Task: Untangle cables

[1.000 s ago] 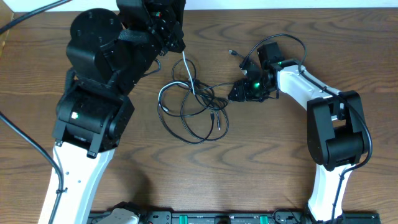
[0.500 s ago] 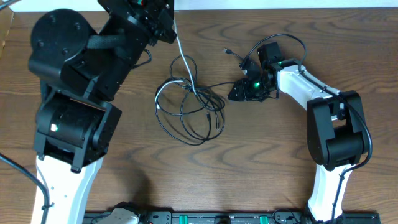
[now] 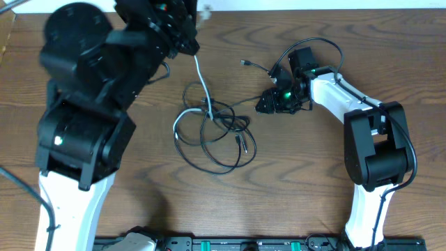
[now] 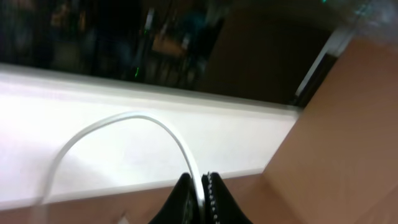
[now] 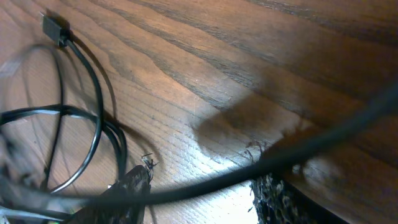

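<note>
The left arm (image 3: 83,104) has risen slightly over the last second and the loops have shifted a little; the right arm (image 3: 369,146) has not moved. The left pincer (image 3: 191,43) is clamped on the white cable (image 3: 202,80), which runs down into the black cables (image 3: 212,136) tangled mid-bench (image 3: 293,181). The right pincer (image 3: 267,104), fingers apart, sits just right of the tangle

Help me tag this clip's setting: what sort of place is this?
Probably a robotics lab bench: a left arm and right arm stand at a wood-grain table, tangled cables between them.
</note>
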Controlling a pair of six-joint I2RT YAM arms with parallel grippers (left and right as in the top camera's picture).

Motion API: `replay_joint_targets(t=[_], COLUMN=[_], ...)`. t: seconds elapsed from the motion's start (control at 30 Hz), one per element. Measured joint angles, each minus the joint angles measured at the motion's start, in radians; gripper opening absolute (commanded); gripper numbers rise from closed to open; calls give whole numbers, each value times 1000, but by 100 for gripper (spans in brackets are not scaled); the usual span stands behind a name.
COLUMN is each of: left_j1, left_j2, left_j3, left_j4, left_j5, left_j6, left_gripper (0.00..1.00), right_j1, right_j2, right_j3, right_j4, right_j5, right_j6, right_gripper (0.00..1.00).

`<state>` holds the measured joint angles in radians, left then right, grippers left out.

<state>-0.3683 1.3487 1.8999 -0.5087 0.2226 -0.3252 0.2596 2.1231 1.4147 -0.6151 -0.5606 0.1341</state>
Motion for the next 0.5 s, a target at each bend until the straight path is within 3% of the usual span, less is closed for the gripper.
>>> replay_joint_targets(t=[0.3, 0.5], left_j1=[0, 0], left_j2=[140, 209], left_j3=[4, 4], left_j4=[-345, -447], left_j5=[0, -10], left_j6=[43, 97], left_gripper=[8, 17], right_j1=[1, 1], right_j2=[-3, -19], right_j3=[0, 10], right_j4=[-7, -97], right_j5=[11, 41], right_j6=[-2, -16], right_gripper=[51, 54])
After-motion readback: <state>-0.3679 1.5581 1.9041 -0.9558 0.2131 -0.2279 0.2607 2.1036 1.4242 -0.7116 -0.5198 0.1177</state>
